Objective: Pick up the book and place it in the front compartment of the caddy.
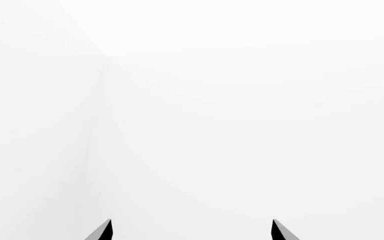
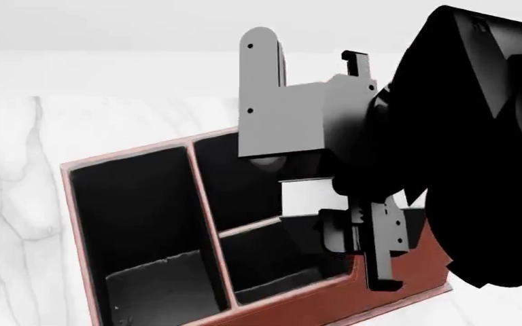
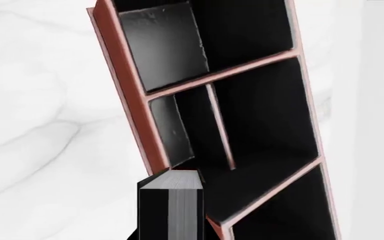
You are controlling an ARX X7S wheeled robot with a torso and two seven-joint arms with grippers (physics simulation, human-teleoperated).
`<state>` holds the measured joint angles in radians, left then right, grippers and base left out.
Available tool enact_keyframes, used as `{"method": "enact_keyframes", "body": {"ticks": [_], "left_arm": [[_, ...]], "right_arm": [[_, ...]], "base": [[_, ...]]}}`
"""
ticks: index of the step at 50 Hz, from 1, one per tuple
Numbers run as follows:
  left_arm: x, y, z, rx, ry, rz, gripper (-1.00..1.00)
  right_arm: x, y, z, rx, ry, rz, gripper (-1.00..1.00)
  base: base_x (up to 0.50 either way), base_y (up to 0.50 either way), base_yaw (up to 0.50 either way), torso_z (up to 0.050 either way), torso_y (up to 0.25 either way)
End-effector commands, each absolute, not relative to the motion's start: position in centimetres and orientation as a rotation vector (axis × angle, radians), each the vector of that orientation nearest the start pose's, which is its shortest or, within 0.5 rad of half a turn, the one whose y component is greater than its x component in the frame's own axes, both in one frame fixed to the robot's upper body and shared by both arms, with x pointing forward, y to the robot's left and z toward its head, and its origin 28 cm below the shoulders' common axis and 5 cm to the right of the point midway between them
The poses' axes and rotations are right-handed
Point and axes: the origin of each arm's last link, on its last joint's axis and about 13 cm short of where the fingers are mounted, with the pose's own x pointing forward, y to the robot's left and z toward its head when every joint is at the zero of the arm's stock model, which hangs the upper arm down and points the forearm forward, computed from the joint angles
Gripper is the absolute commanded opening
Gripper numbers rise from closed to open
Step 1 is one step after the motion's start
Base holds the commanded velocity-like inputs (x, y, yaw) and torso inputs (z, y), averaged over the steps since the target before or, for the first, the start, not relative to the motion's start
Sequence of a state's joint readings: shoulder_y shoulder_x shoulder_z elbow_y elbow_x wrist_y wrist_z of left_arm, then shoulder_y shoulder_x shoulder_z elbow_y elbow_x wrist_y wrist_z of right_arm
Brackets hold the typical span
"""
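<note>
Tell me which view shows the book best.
The right wrist view: the book fills the lower foreground, page edges and black cover plain, above the caddy. The head view shows only a pale sliver of it behind the right hand. The left wrist view shows none.

One caddy (image 2: pixel 397 282) with four cells, one book (image 3: pixel 170 207), and two tools, left (image 1: pixel 192 231) and right (image 2: pixel 356 231).

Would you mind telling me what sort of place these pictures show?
Probably a simulated tabletop set: a white marble-look table against blank white walls, bearing only a reddish-brown caddy, with the right gripper holding a book over it.
</note>
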<state>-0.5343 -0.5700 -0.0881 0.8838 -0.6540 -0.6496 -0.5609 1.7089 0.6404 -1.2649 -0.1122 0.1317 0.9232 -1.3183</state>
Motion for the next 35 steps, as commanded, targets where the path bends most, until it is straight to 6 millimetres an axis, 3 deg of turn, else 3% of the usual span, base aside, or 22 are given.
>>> {"method": "enact_keyframes", "body": {"ticks": [1,18,21,35], "left_arm": [[20.27,25.86,26.52,0.005,-0.709,0.161,1.00],[20.36,25.88,26.54,0.005,-0.707,0.164,1.00],[20.37,25.92,26.56,0.004,-0.708,0.164,1.00],[20.37,25.92,26.56,0.004,-0.708,0.164,1.00]], "right_arm": [[32.45,-12.67,39.92,-1.297,0.479,1.008,-1.00],[32.90,-12.57,40.26,-1.244,0.391,0.980,-1.00],[32.68,-12.61,40.43,-1.220,0.309,0.955,-1.00],[32.67,-12.61,40.42,-1.220,0.309,0.955,-1.00]], "base": [[0.00,0.00,0.00,0.000,0.000],[0.00,0.00,0.00,0.000,0.001],[0.00,0.00,0.00,0.000,0.000],[0.00,0.00,0.00,0.000,0.001]]}}
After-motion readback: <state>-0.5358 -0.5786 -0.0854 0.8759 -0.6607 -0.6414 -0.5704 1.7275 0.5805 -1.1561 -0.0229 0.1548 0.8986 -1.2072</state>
